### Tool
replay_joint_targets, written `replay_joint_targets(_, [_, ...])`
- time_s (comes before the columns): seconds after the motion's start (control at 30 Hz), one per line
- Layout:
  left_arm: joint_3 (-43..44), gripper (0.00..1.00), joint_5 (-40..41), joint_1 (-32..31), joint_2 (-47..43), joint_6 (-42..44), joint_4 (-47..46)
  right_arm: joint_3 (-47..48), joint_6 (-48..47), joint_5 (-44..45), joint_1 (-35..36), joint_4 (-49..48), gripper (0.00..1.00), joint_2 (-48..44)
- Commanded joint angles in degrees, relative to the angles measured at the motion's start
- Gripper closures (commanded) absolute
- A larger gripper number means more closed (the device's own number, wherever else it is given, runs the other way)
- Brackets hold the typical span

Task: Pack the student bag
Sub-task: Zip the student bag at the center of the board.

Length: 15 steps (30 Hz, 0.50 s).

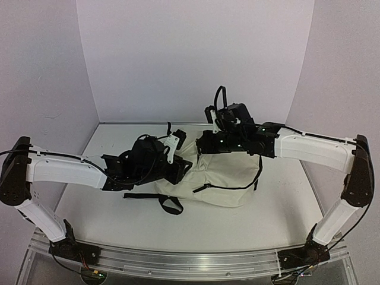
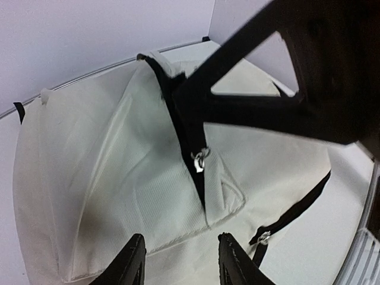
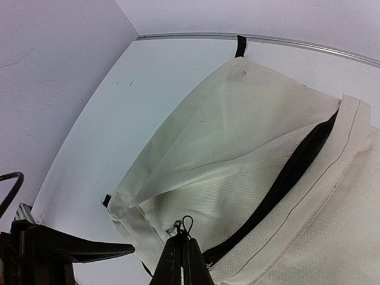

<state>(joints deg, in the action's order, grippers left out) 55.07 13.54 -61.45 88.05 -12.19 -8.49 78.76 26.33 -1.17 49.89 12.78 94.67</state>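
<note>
The student bag (image 1: 228, 178) is a cream fabric backpack with black zippers, lying flat mid-table. My right gripper (image 1: 205, 141) is over its left top corner. In the right wrist view the gripper (image 3: 184, 240) is shut on a small cord zipper pull at the end of the black main zipper (image 3: 297, 166), which is partly open on the bag (image 3: 237, 136). My left gripper (image 1: 178, 169) hovers at the bag's left edge. In the left wrist view it (image 2: 181, 261) is open and empty above the cream fabric (image 2: 107, 166), near a silver zipper pull (image 2: 200, 160).
Black straps (image 1: 161, 200) trail from the bag toward the near edge. A front pocket zipper (image 2: 297, 205) crosses the bag. The right arm's black gripper body (image 2: 297, 77) hangs just beside my left gripper. White walls enclose the table (image 1: 119, 208) at the back and sides.
</note>
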Motion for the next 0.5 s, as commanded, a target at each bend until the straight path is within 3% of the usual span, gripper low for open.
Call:
replay_joint_targets(0.0, [4.7, 0.57, 0.3, -0.2, 1.4, -6.5, -3.7, 2.9, 1.5, -1.1, -0.3, -10.1, 1.0, -0.4])
replay_joint_targets(0.47, [10.5, 0.56, 0.5, -0.2, 9.2, -11.6, -2.8, 1.4, 2.8, -1.7, -0.2, -11.6, 1.0, -1.1])
